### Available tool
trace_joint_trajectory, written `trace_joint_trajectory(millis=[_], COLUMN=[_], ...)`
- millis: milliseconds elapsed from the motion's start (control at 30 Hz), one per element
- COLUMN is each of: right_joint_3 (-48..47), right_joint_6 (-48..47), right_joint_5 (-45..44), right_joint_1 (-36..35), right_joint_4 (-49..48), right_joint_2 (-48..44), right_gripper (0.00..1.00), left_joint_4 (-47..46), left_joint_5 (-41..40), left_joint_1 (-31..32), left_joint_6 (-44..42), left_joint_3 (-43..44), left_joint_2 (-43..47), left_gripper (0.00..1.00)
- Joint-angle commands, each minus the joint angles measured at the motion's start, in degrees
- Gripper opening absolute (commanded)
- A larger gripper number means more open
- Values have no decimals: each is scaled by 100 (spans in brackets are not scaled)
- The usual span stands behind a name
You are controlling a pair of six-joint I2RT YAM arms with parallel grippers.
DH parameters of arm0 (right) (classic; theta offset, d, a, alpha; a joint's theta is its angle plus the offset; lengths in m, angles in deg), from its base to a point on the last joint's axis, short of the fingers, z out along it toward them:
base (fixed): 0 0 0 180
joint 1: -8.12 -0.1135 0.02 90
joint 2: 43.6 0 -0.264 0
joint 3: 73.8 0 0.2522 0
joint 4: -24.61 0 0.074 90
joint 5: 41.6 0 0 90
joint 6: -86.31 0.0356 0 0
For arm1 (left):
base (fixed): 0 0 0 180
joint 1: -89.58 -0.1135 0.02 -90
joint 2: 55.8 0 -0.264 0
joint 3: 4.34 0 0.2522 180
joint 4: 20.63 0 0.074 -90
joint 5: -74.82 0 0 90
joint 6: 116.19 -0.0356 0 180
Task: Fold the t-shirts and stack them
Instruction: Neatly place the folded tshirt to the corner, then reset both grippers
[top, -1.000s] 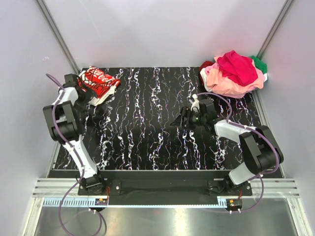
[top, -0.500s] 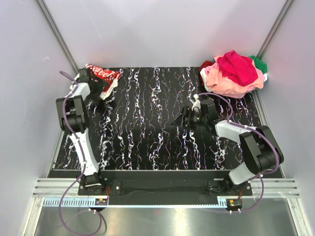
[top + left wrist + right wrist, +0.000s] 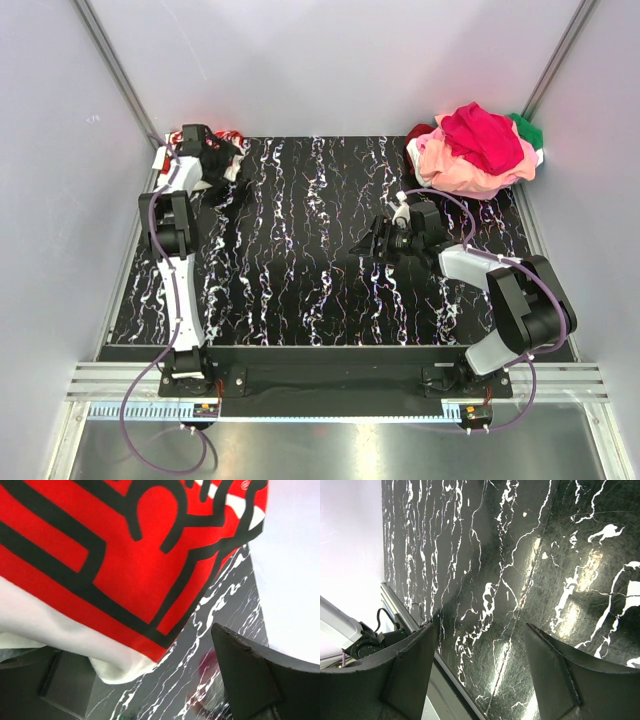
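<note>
A white t-shirt with a large red and black print (image 3: 125, 565) fills the upper left of the left wrist view; its white hem hangs over my left finger (image 3: 30, 680). From above, only scraps of it (image 3: 232, 138) show under my left gripper (image 3: 216, 160) in the table's far left corner. My left gripper (image 3: 140, 680) stands wide open, with the cloth against one finger and not pinched. A heap of pink, magenta, dark red and green t-shirts (image 3: 475, 140) sits at the back right. My right gripper (image 3: 375, 242) (image 3: 480, 630) hovers open over bare table, holding nothing.
The black table with white marbling (image 3: 300, 250) is boxed in by grey walls on the left, back and right. Metal rails run along its near edge (image 3: 330, 385). In the right wrist view the table's edge and a cable (image 3: 385, 620) show.
My left arm has stretched out to the far left corner, where the printed t-shirt already lay. The right arm has barely moved.
</note>
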Motion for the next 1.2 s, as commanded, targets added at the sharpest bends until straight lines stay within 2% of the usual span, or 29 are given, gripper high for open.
trace_joint_trajectory(millis=[0,200,300,500,667,733,867,967,1033,1100,1167], right_joint_3=[6,15,15,32,67,76,120,164,173,190,182], right_joint_6=[18,18,18,18,9,18,26,35,35,44,53], right_joint_5=[167,159,159,124,79,62,-17,-105,-114,-149,-175], right_joint_1=[48,48,48,56,48,48,56,56,56,48,56], right_joint_4=[-273,-282,-282,-282,-273,-265,-221,-203,-177,-168,-116], right_joint_2=[-79,-97,-97,-149,-220,-246,-351,-448,-492,-527,-519], right_gripper=[77,77,77,77,77,77,77,78,79,80,81], left_joint_4=[-81,42,630,1202,1185,1194,633,771,1034,1053,1176], left_joint_5=[459,451,117,213,450,486,940,1196,849,890,593], left_joint_1=[-87,-289,-412,-501,-264,17,974,1923,2327,2417,2417], left_joint_6=[-283,-1048,-1549,-2042,-2437,-2656,-2754,-3096,-3150,-3202,-3307], left_joint_3=[-253,-1360,-1143,-1290,-2607,-3011,-4845,-5315,-5675,-6113,-6317], left_joint_2=[682,1780,1993,2729,3837,4409,5516,5965,6386,6999,7710], left_gripper=[94,99,99,99,99,99,99,99,99,99,99])
